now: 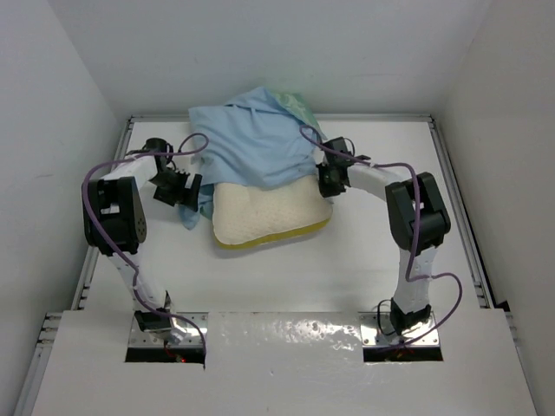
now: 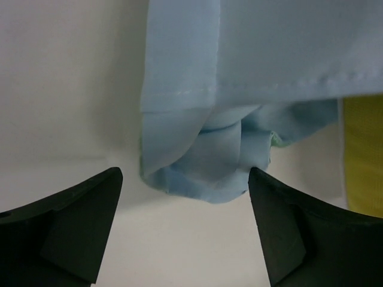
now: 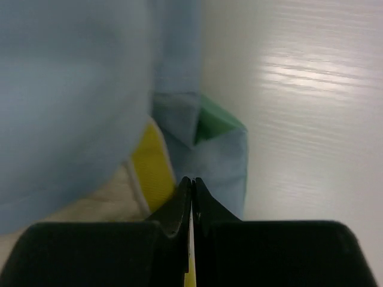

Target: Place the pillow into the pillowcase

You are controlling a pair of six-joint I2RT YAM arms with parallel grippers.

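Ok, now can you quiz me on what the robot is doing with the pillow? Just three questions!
1. Fill in: the edge band along the near side of the pillow is coloured ____.
2. Which gripper is open, next to a bunched corner of the pillowcase?
A. the left gripper
B. the right gripper
C. both
3. True or false: the pillowcase covers the whole pillow.

Key:
1. Yellow.
2. A. The right gripper has its fingers pressed together.
3. False. The near part of the pillow lies bare.
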